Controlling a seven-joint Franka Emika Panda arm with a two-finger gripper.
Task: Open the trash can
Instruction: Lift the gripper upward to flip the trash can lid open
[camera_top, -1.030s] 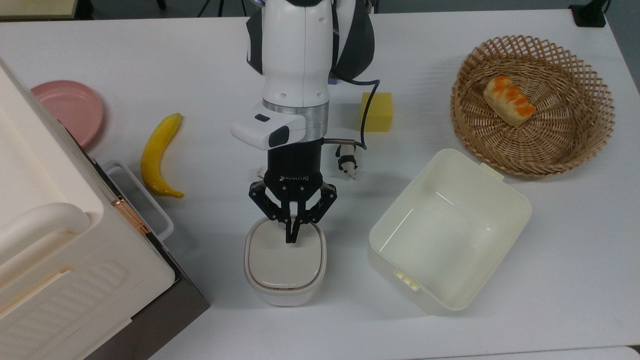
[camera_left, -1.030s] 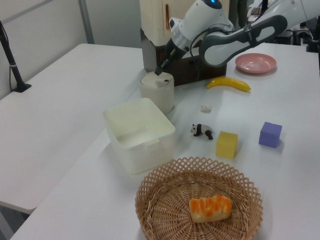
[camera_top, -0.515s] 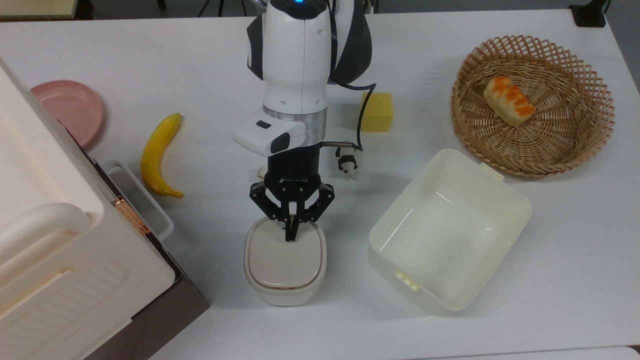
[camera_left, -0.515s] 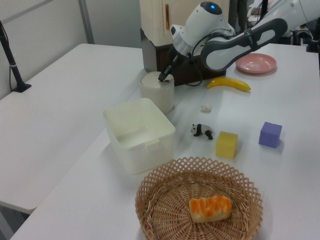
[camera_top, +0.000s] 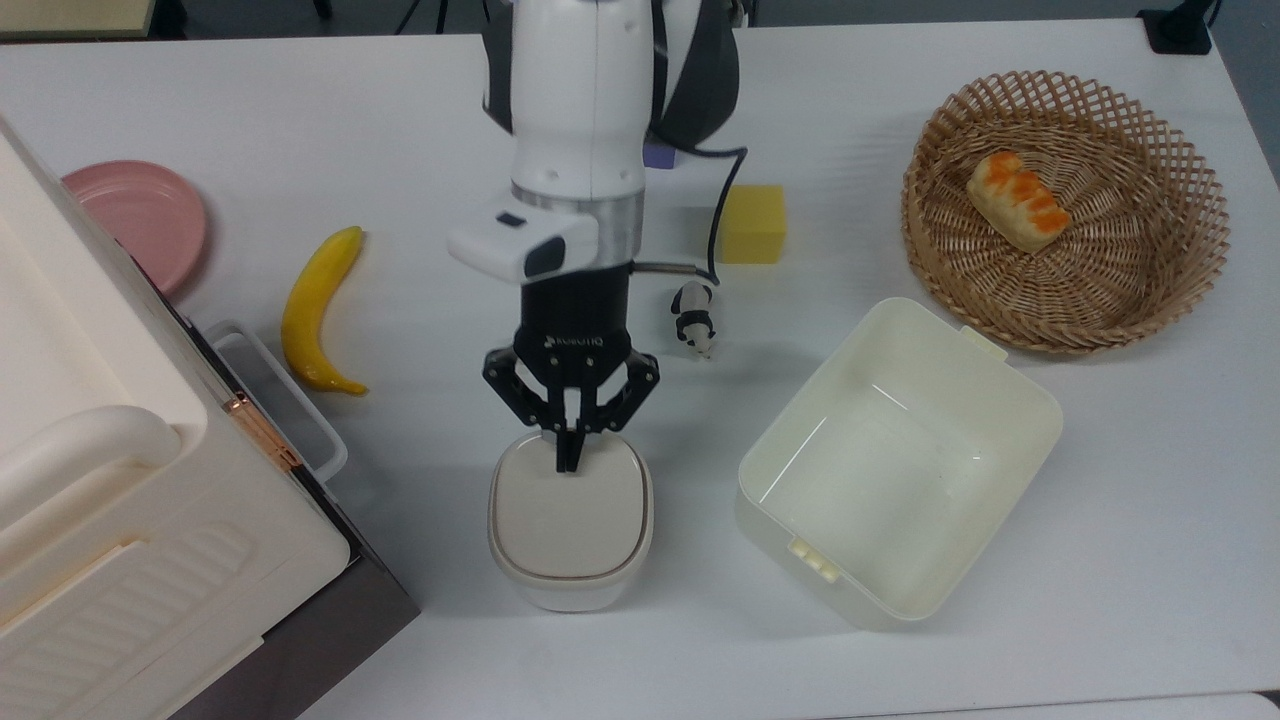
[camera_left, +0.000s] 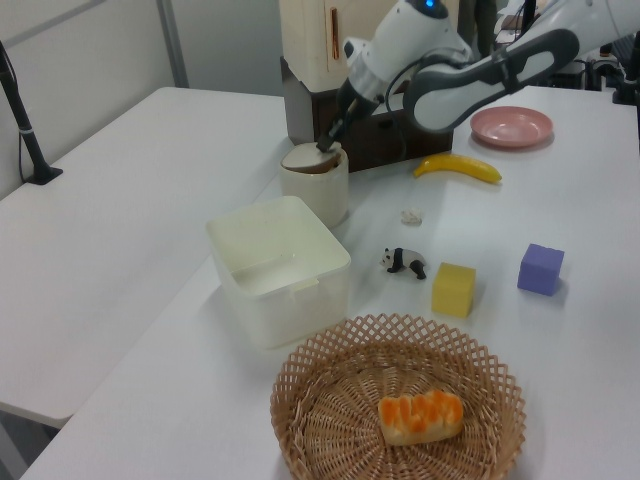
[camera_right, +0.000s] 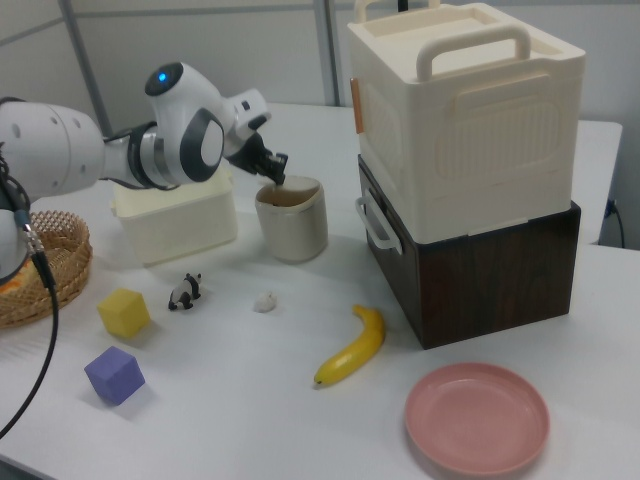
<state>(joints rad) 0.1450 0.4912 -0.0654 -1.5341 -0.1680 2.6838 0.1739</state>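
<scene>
The trash can (camera_top: 570, 560) is a small white bin with a beige-grey lid (camera_top: 568, 520), standing in the middle of the white table. My gripper (camera_top: 565, 458) points down at the lid's far edge in the top view, fingers shut together with nothing held. Its tips rest at or just over that edge. In the left view the gripper (camera_left: 328, 150) meets the trash can (camera_left: 316, 190) at the rim, and the lid looks tilted with a dark gap beside the tips. The right view shows the gripper (camera_right: 276, 180) above the trash can (camera_right: 292, 225), with a brown opening at the can's top.
A cream lidless tub (camera_top: 748, 490) stands at the top view's right of the bin. Behind it are a wicker basket (camera_top: 1060, 345) with bread (camera_top: 1018, 200), a yellow block (camera_top: 753, 224) and a panda toy (camera_top: 692, 320). A banana (camera_top: 318, 310), pink plate (camera_top: 140, 215) and big cream box (camera_top: 100, 480) lie at the top view's left.
The gripper has shifted slightly toward the top view's left and far side along the lid's edge. In the left view the lid now looks tilted, with a dark gap at the rim.
</scene>
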